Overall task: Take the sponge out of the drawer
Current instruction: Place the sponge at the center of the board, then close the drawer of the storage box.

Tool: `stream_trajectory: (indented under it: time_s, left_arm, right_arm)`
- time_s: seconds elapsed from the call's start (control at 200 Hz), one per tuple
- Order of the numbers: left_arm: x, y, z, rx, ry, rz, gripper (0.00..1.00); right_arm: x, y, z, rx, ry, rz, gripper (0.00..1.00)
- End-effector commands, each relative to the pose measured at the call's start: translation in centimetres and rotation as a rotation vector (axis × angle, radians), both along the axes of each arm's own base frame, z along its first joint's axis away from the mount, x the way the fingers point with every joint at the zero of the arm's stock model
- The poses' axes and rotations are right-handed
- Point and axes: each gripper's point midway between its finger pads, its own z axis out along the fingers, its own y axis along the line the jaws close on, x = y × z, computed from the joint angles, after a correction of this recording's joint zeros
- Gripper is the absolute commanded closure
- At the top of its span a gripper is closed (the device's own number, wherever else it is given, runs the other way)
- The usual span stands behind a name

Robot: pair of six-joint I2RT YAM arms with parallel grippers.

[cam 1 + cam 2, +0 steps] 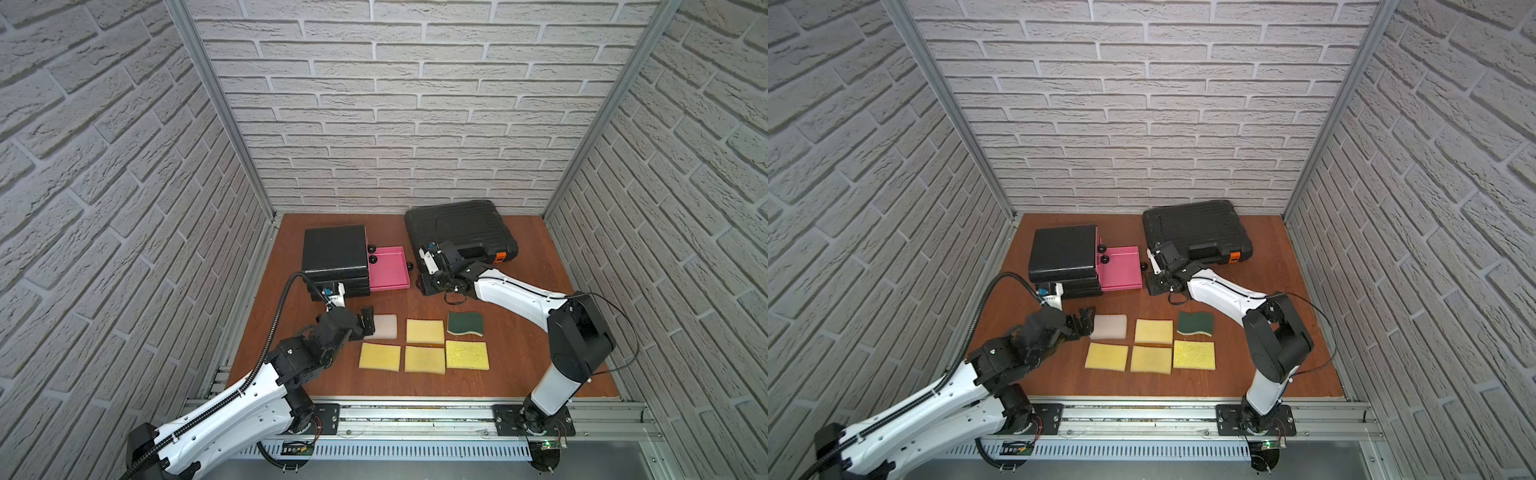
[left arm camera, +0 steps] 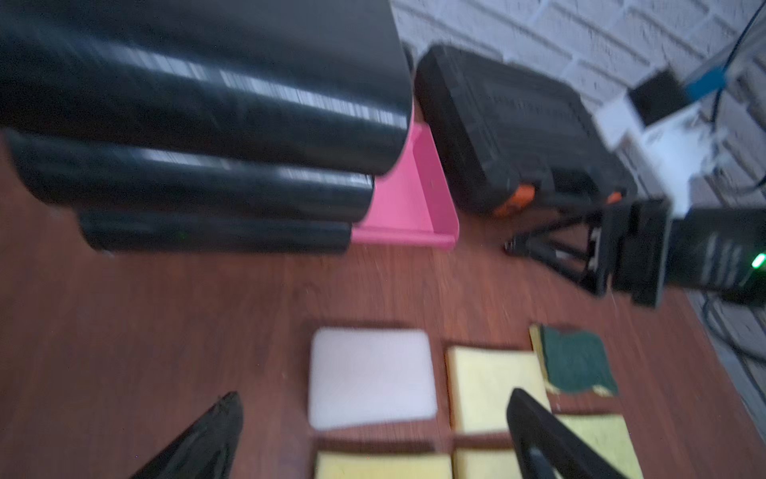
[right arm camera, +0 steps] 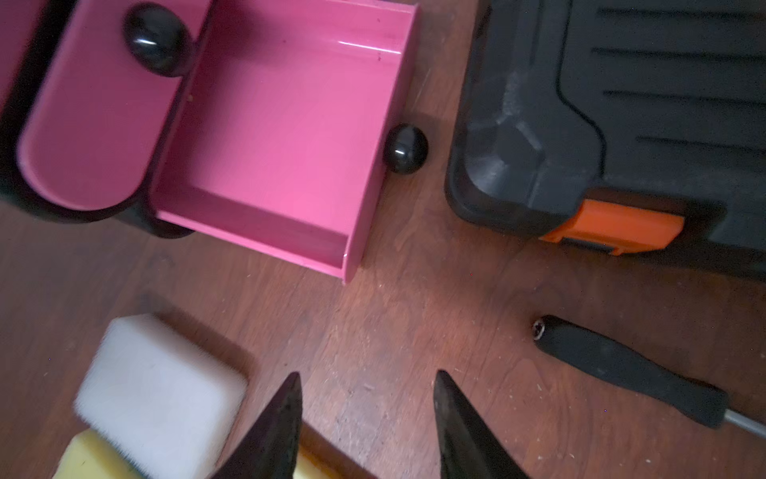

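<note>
The sponge (image 1: 385, 327), a pale white, round-cornered foam block, lies flat on the tabletop (image 1: 519, 332) outside the pink drawer (image 1: 388, 270), just beside the left pincer (image 1: 369, 323), whose jaws are spread wide; the right pincer (image 3: 368, 375) is also apart, holding nothing

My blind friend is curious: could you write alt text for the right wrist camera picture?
An open pink plastic drawer is empty; a white foam sponge lies outside it on the brown wooden table. The right claw hangs open above bare wood, and a black-handled screwdriver lies nearby.
</note>
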Motion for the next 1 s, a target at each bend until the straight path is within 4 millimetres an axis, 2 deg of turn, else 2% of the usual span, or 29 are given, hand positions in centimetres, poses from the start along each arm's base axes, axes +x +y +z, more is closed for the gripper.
stream_trajectory:
  time_s: [0.0,0.08,0.235,0.345,0.535,0.585,0.605,0.785,0.995]
  left_arm:
    - [2.5,3.7,1.0,0.112,-0.001,0.081,0.02]
    - [4.4,5.2,2.2,0.059,-0.019,0.11,0.02]
    - [6.7,7.9,4.6,0.003,-0.05,0.148,0.02]
    - [8.0,10.1,4.7,0.013,-0.034,0.201,0.02]
    - [10.7,12.1,3.7,-0.107,-0.038,0.176,0.02]
    - [11.4,12.1,3.4,-0.116,-0.046,0.151,0.02]
    - [11.6,12.2,3.2,-0.114,-0.045,0.145,0.02]
    - [12.8,11.6,2.3,-0.122,-0.043,0.083,0.02]
    - [13.6,9.8,1.6,-0.179,-0.05,-0.018,0.02]
  right_arm:
    - [2.2,0.0,0.4,0.017,-0.037,-0.076,0.48]
    - [2.9,0.2,-0.5,0.011,-0.025,-0.085,0.48]
    - [3.5,0.3,-2.2,-0.017,0.0,-0.092,0.48]
    - [3.9,0.2,-3.1,-0.035,0.003,-0.105,0.48]
    - [4.4,0.5,-4.0,-0.048,0.021,-0.096,0.49]
    - [4.6,0.9,-3.6,-0.035,0.012,-0.091,0.49]
    - [4.6,0.9,-4.9,-0.047,0.031,-0.09,0.49]
    - [5.1,3.3,-5.7,0.038,0.045,-0.039,0.5]
    - [5.4,7.5,-4.7,0.126,-0.022,0.04,0.5]
